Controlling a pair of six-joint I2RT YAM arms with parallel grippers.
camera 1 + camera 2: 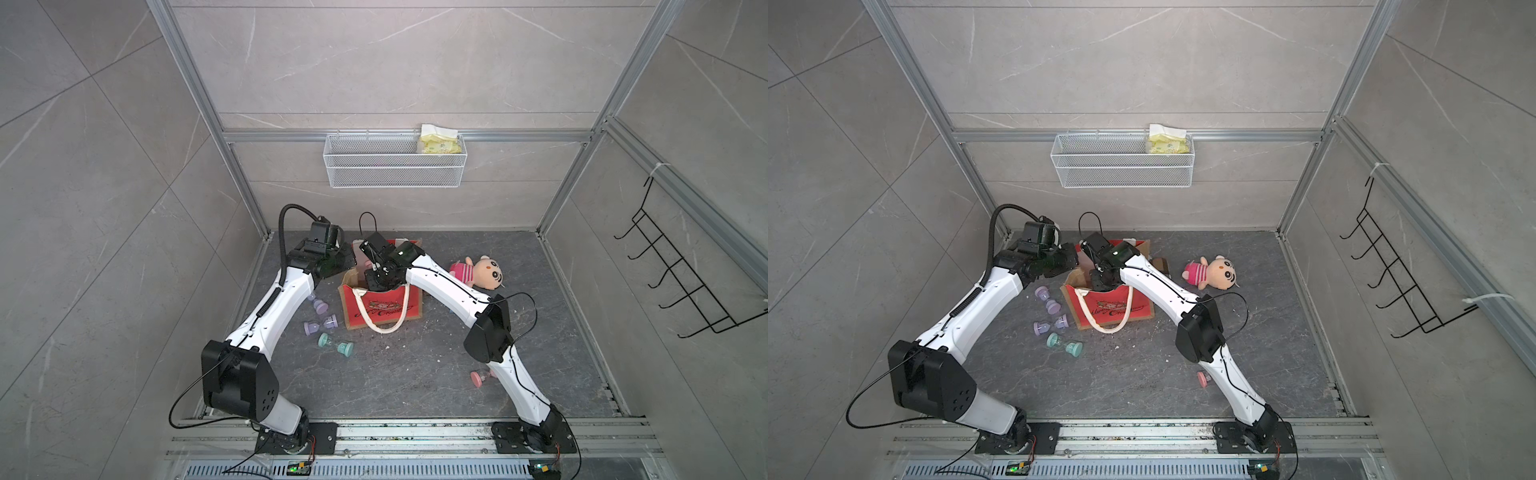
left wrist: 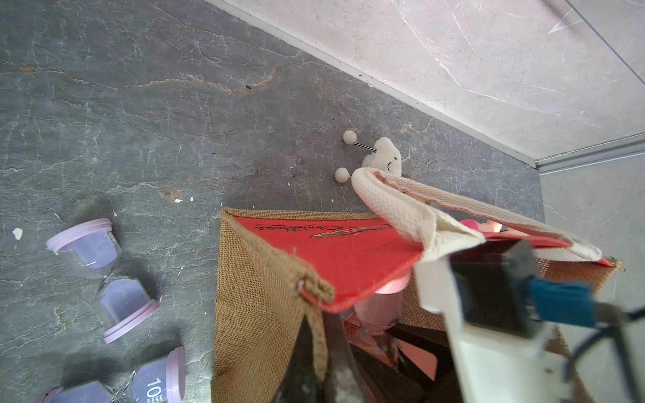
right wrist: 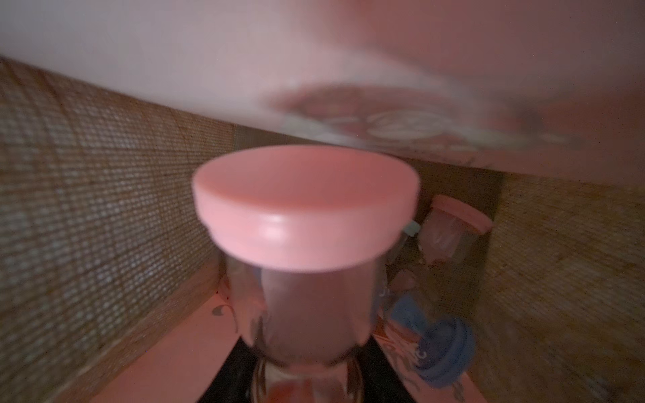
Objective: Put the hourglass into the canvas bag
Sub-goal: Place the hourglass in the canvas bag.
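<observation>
The canvas bag (image 1: 382, 309) (image 1: 1113, 309) stands open on the dark floor, red panel toward the camera, white rope handle hanging down its front. My left gripper (image 1: 348, 266) (image 2: 321, 352) is shut on the burlap seam at the bag's left rim corner. My right gripper (image 1: 376, 282) (image 3: 307, 380) reaches down inside the bag, shut on the waist of a pink hourglass (image 3: 303, 209) (image 2: 382, 307). That hourglass is between the burlap walls (image 3: 87, 209), above the bag's bottom. Another pink hourglass (image 3: 453, 226) and a blue one (image 3: 443, 345) lie inside the bag.
On the floor left of the bag lie two purple hourglasses (image 1: 320, 305) (image 1: 320, 326) and a teal one (image 1: 336, 345). A pink one (image 1: 482, 376) lies under the right arm. A plush doll (image 1: 478, 272) lies right of the bag, a cloud plush (image 2: 380, 155) behind the bag.
</observation>
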